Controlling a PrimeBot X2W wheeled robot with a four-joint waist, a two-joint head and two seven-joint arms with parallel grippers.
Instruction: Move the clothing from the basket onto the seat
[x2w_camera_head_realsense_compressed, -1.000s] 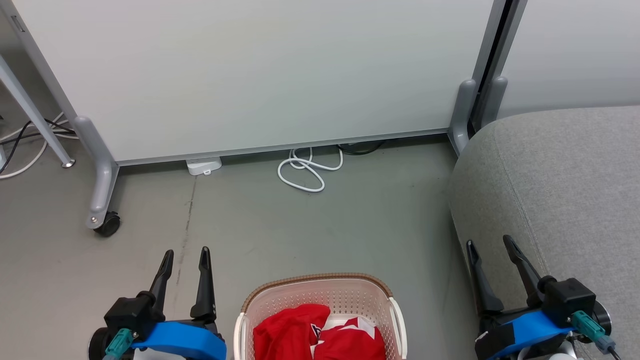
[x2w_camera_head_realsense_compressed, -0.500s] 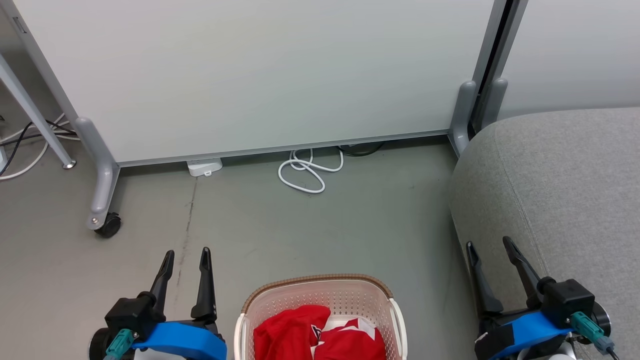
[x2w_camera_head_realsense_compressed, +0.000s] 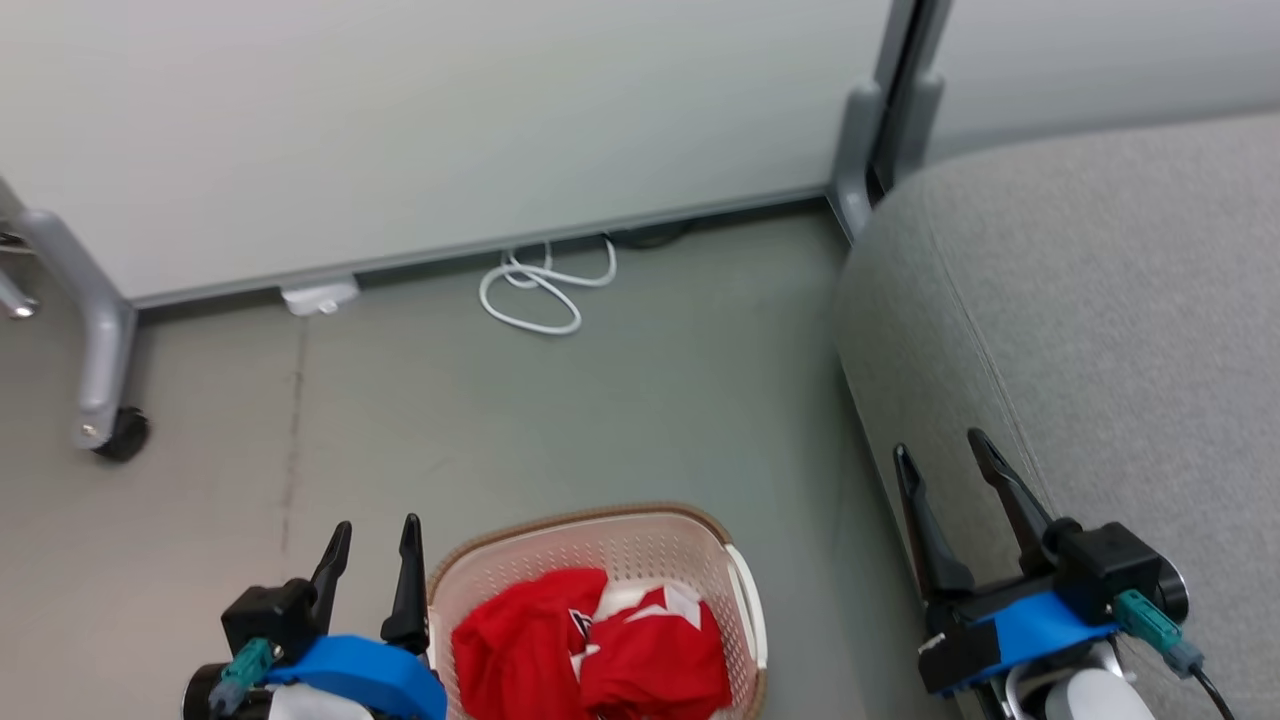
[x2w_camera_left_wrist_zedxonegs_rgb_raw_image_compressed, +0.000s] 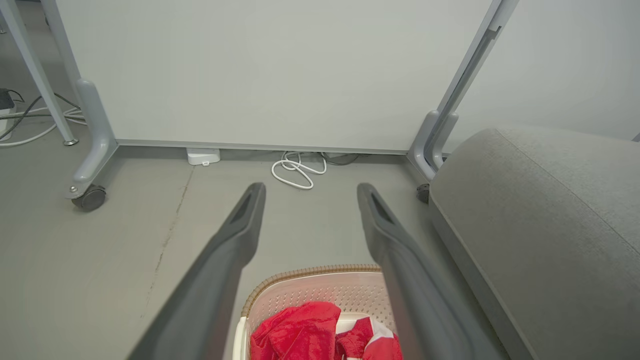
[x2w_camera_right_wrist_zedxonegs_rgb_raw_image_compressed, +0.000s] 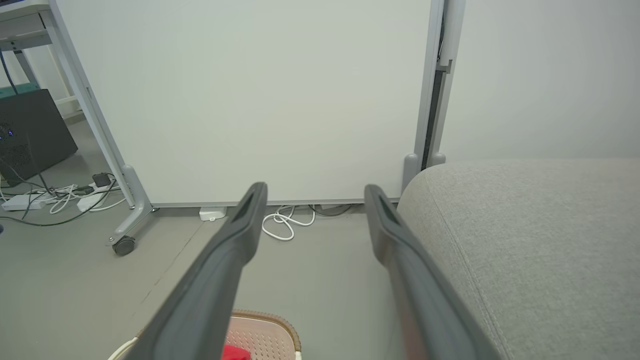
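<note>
So the biggest thing here is the white partition panel (x2w_camera_head_realsense_compressed: 400, 120) running across the back, standing on the grey floor (x2w_camera_head_realsense_compressed: 600, 400). On the right is the grey seat (x2w_camera_head_realsense_compressed: 1100, 300), with a rounded edge and a stitched seam down the fabric, and its top is bare.

The basket (x2w_camera_head_realsense_compressed: 583, 512) sits on the floor near the bottom of the head view, left of the seat with a strip of floor between them. The clothing (x2w_camera_head_realsense_compressed: 560, 650) is all in the basket, a crumpled red heap with white bits showing.

The left pincer (x2w_camera_head_realsense_compressed: 377, 523) hangs just left of the basket rim, fingers spread and holding nothing. The right pincer (x2w_camera_head_realsense_compressed: 939, 444) is over by the seat's near edge, also spread wide and empty.

Smaller stuff: a looped white cable (x2w_camera_head_realsense_compressed: 540, 290) on the floor at the foot of the panel, a little white box (x2w_camera_head_realsense_compressed: 320, 297) beside it, and a black caster (x2w_camera_head_realsense_compressed: 125, 435) under the panel's left leg.
</note>
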